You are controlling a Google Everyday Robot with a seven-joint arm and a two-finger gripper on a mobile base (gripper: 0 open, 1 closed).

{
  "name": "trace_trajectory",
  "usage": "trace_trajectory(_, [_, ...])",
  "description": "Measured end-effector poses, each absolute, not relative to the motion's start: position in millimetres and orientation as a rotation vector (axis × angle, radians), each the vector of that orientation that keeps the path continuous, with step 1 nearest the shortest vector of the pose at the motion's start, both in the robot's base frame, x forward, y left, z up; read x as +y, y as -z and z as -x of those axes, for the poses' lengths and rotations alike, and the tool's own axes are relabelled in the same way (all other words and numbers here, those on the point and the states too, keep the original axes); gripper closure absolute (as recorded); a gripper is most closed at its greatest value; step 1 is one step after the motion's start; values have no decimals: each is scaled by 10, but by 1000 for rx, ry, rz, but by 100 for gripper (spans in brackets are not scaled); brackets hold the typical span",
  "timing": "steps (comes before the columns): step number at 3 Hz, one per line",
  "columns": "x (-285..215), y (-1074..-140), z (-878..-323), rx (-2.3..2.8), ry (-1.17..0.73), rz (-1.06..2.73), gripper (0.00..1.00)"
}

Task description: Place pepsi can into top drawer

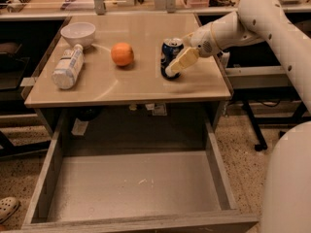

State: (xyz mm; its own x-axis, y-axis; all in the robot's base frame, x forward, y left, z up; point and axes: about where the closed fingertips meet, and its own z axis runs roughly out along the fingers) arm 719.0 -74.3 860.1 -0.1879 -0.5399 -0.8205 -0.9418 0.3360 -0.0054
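Top drawer (136, 183) standing open below the desk front: wide, shallow, grey wood-grain walls, pale flat bottom with a few light specks.

Desk (146, 89) directly above it, tan top, four items on it.

White robot arm (265, 18) coming in from upper right, crossing the desk's right edge, angled down and to the left. White robot body (291, 178) filling the lower right corner, just beside the drawer's right wall.

White plastic bottle (68, 67) lying on its side at the left of the desk, cap end pointing back toward the bowl. Cap right at the bowl's base; cannot tell whether touching.

White bowl (77, 33) upright at the back-left corner.

Orange (122, 54) left of centre, between bottle and can, apart from both.

Pepsi can (168, 50) upright on the desk, right of centre, well back from the front edge. Dark blue, white markings, silver top. Still on the desk surface, not in the drawer.

End effector (179, 62) at the can's right side, its pale tip lying across the can's lower right front and apparently in contact. Grip state: cannot tell, clenched or released not visible from this angle.

Pale shoe (7, 208) on the floor at far lower left, outside the drawer.
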Motion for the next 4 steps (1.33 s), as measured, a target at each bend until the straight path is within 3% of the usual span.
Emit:
trace_trajectory(1, [-702,-8600,-7145,1839,-677,1327,0])
trace_trajectory(2, [-702,-8600,-7145,1839,-677,1327,19])
trace_trajectory(4, [-701,-8599,-7145,1839,-677,1327,65])
